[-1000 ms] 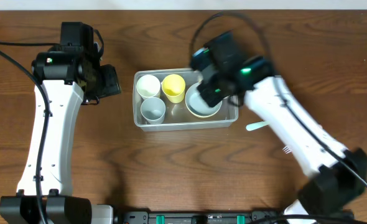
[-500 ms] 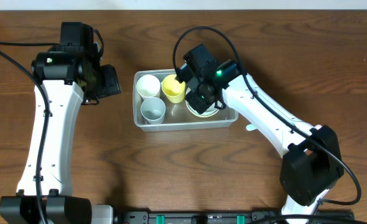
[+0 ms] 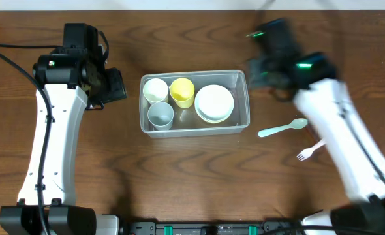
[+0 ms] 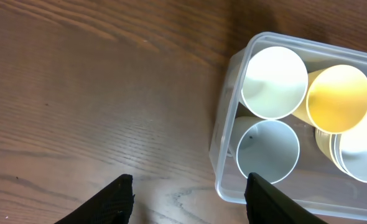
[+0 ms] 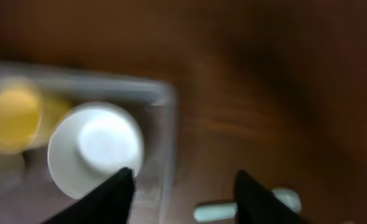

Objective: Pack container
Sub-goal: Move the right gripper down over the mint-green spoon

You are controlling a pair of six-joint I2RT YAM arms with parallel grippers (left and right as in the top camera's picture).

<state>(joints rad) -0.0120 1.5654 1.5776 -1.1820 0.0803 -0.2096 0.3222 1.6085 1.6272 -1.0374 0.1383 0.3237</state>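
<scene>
The container (image 3: 194,131) is a clear rectangular tub at the table's middle. It holds a white cup (image 3: 155,89), a yellow cup (image 3: 182,91), a grey cup (image 3: 160,115) and a white bowl (image 3: 214,103). My left gripper (image 3: 117,85) hovers just left of the tub, open and empty; its wrist view shows the container's rim (image 4: 224,155) and the cups beside my left gripper (image 4: 190,199). My right gripper (image 3: 261,68), blurred by motion, is off the tub's far right corner. In its wrist view my right gripper (image 5: 183,196) is open and empty above the container's wall (image 5: 168,124) and the bowl (image 5: 96,149).
A pale green spoon (image 3: 282,128) and a white fork (image 3: 311,151) lie on the wood to the right of the tub. The spoon (image 5: 218,211) also shows in the right wrist view. Cables trail from both arms.
My right gripper opened, left the white bowl in the tub and swung up and away to the right. The left arm has not moved.
</scene>
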